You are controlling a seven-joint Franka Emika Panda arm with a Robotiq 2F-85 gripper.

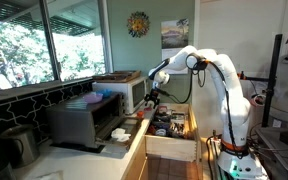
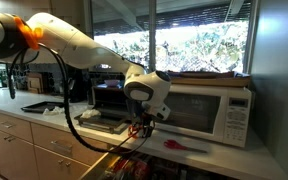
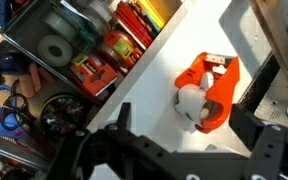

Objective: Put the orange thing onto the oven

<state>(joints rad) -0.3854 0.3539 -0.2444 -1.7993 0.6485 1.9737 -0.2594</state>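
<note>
Gripper (image 3: 192,140) spread wide, holding nothing, hovers over white counter (image 3: 199,35). Orange thing (image 3: 209,90) lies flat on that counter just ahead of the fingers, beside the open cluttered drawer (image 3: 54,70). It is not on the oven (image 2: 199,110). Exterior views are too coarse, maybe the red speck before the oven

White arm (image 1: 227,85), blk claw (image 2: 142,126), blk cable (image 2: 66,100)
</note>
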